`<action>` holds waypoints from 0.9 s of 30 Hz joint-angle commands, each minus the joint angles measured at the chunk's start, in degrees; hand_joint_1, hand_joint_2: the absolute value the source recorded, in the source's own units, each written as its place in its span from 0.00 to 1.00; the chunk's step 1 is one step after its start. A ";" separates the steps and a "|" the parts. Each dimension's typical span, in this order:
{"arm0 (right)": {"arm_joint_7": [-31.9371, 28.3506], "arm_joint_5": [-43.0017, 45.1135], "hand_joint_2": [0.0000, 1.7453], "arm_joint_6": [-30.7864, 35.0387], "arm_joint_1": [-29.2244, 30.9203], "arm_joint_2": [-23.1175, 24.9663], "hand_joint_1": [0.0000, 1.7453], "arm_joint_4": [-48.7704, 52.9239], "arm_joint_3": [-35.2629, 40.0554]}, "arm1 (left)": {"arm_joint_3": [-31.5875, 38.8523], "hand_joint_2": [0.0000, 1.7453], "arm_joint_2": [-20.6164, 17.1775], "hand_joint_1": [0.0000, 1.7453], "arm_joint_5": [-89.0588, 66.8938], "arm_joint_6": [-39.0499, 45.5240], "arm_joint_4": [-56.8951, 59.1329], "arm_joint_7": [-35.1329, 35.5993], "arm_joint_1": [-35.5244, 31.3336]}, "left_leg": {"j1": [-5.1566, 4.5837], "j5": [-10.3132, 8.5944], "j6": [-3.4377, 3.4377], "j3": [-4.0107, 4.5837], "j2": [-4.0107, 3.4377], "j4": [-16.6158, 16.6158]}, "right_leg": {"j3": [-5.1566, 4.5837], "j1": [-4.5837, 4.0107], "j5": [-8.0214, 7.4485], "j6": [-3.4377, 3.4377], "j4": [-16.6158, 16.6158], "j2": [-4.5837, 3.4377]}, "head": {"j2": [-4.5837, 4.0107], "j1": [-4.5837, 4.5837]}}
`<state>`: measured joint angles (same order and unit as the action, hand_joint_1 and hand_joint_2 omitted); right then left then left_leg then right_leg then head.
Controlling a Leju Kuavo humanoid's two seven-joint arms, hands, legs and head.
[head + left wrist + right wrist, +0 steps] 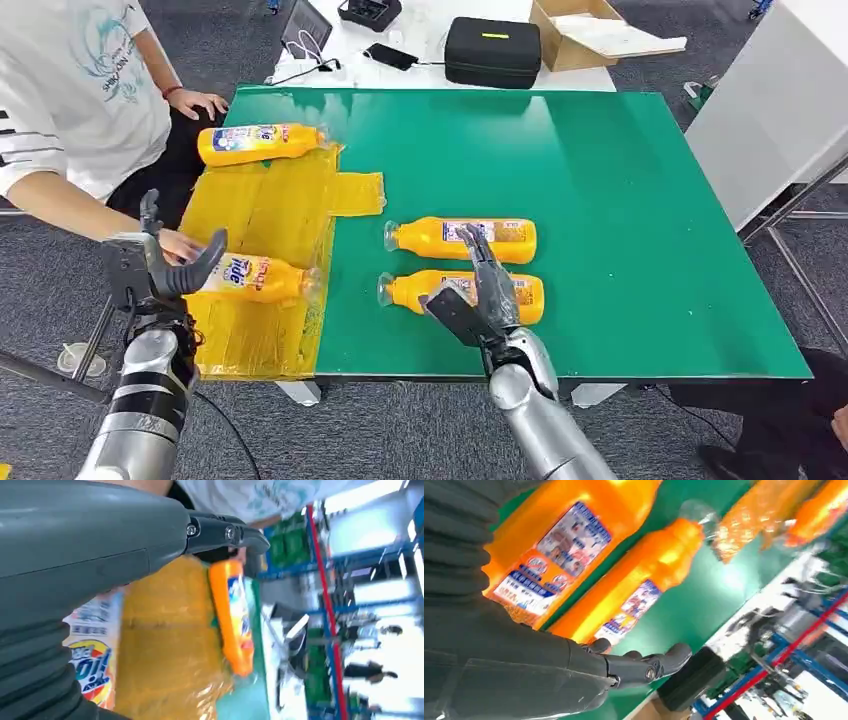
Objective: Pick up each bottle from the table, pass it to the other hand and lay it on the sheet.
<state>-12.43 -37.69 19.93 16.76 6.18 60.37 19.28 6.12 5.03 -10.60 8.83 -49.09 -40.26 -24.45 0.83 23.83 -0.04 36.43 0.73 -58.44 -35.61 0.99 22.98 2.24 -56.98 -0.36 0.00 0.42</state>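
Head view: green counter [620, 200] fills the centre, yellow sheet [270, 210] spread over its left part. Four orange bottles are lying down.

Far bottle [262, 142], upper left of frame, lies on the sheet's top edge, cap to the right. It shows in the left wrist view too [234, 615], lying across the sheet's far edge.

Near-left bottle [262, 278] lies on the sheet at lower left, cap right, "Tide"-style label up. Left hand [172, 262] is at its base end, fingers spread apart and just beside the label. Can't tell if they touch it; no grip visible. Left wrist view: same bottle's label [95, 655] sits right under the grey hand cover, sheet [170, 640] beyond. A person's hand [180, 243] rests on this bottle's base end, just beside the robot's left hand. The person's other hand [200, 102] is on their leg, beside the counter's upper left corner.

Two more bottles lie on bare green, centre frame, caps left: upper one [462, 238], lower one [440, 290]. Right hand [478, 295] hovers over the lower bottle, fingers extended and apart, tips reaching toward the upper bottle, holding nothing. Right wrist view: both bottles lie side by side just past the hand [574, 670], fingers straight.

Top of frame: black case [492, 50] and cardboard box [580, 32] on a white table.
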 commanded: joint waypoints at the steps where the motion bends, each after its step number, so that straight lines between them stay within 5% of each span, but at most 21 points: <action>1: 7.70 -5.23 1.00 -11.49 8.52 -9.76 0.00 -7.93 2.40 | -1.56 1.00 0.14 0.00 -0.72 2.92 -2.97 0.26 2.18 | 0.00 0.01 -0.06 -0.12 -0.06 0.00 | 0.14 -0.03 -0.01 -0.06 0.04 0.03 | 0.00 0.00; 27: 8.07 -1.43 1.00 -32.30 12.17 -19.97 0.04 -12.40 14.77 | -4.15 1.00 1.43 0.00 -1.00 -0.24 9.50 0.26 -5.46 | 0.03 -0.03 -0.07 -0.15 0.15 0.00 | 0.24 -0.06 0.00 -0.06 0.09 0.21 | 0.00 -0.02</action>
<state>-4.28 -39.89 -8.43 26.91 -9.66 53.83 26.18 3.21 5.53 -12.46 9.92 -48.04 -40.22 -25.15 0.81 23.79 -0.09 36.43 0.77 -58.48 -35.60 1.02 22.94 2.29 -56.97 -0.35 0.00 0.39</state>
